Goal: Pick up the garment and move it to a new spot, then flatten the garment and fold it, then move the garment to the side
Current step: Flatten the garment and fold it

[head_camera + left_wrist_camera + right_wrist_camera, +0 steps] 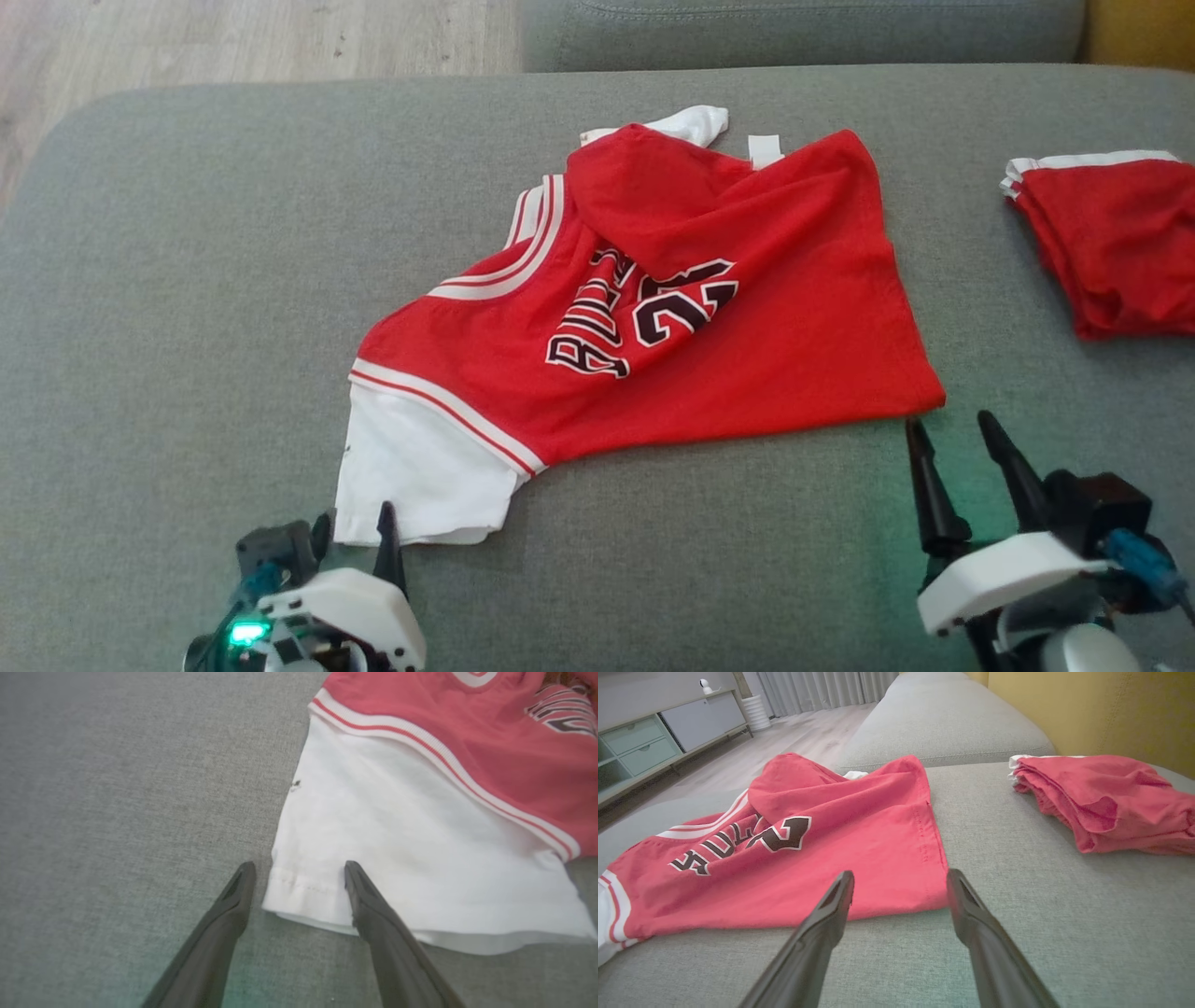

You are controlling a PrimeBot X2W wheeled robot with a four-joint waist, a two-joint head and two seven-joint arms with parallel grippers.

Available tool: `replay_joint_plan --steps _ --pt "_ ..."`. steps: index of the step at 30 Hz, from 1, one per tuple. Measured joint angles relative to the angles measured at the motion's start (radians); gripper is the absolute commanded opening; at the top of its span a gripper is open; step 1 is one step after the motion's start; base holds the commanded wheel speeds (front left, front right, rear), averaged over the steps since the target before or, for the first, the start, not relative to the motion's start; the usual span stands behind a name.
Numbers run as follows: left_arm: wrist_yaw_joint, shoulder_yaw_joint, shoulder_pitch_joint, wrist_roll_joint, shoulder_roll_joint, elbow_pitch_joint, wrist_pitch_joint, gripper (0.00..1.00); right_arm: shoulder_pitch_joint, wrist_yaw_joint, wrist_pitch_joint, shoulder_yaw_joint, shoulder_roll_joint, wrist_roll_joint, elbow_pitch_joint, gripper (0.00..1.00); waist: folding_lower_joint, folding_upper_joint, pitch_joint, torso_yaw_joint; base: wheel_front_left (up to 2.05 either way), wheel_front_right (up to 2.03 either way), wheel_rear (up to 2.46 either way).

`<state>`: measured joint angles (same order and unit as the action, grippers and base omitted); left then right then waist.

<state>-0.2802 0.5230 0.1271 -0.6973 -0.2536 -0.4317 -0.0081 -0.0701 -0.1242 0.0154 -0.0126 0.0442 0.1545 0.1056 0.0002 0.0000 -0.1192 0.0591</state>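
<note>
— Where does the jersey [709, 317] lie?
— In the middle of the grey sofa cushion [187, 280], rumpled, its upper part folded over itself so the dark lettering [644, 308] is half covered. Its white sleeve [397, 849] points toward the cushion's near edge, left of centre.
— And the left hand [299, 864]?
— Low at the near edge, fingers spread wide, pinching nothing. In the left wrist view the sleeve's hemmed corner sits between the two fingers; one fingertip overlaps the hem, the other is over bare cushion. Whether it touches the cloth, I cannot tell.
— The right hand [948, 420]?
— Also spread and empty. It is at the jersey's near right corner, tips just beside the red hem. In the right wrist view one finger crosses the edge of the red cloth, the other stands over the cushion.
— Anything else on the cushion?
— A second red garment [1111, 243] with white trim, folded, at the right edge, well apart from the jersey. Past the far edge there is another grey cushion and wooden floor [233, 37]
</note>
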Motion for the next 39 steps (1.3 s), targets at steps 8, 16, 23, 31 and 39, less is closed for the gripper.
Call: replay_joint_plan --steps 8,16,23,31,39 --pt "0.023 0.03 0.017 -0.007 0.015 0.0 0.025 0.0 0.07 0.0 -0.056 0.108 0.0 -0.038 0.096 1.0 -0.0001 0.0 -0.013 0.012 0.0 0.0 0.0" --pt "0.026 0.035 0.02 0.004 0.016 0.029 -0.013 0.0 0.219 0.0 -0.096 0.146 0.0 -0.043 0.299 1.0 -0.0001 0.0 -0.032 0.048 0.0 0.0 0.0" --pt "0.024 0.034 0.02 0.012 0.011 0.084 -0.039 0.0 0.291 0.0 -0.122 0.154 0.003 -0.04 0.456 0.26 -0.0002 0.0 -0.044 0.079 0.0 0.0 0.0" --pt "0.027 0.024 0.02 0.008 0.004 0.176 -0.08 0.0 0.343 0.0 -0.132 0.116 0.003 0.059 0.521 0.0 -0.0002 0.0 -0.021 0.074 0.0 0.0 0.0" --pt "0.062 -0.019 0.051 -0.033 -0.034 0.387 -0.076 0.0 0.343 0.0 -0.113 0.081 0.002 0.128 0.403 0.0 -0.0002 0.0 0.063 0.05 0.0 0.0 0.0"
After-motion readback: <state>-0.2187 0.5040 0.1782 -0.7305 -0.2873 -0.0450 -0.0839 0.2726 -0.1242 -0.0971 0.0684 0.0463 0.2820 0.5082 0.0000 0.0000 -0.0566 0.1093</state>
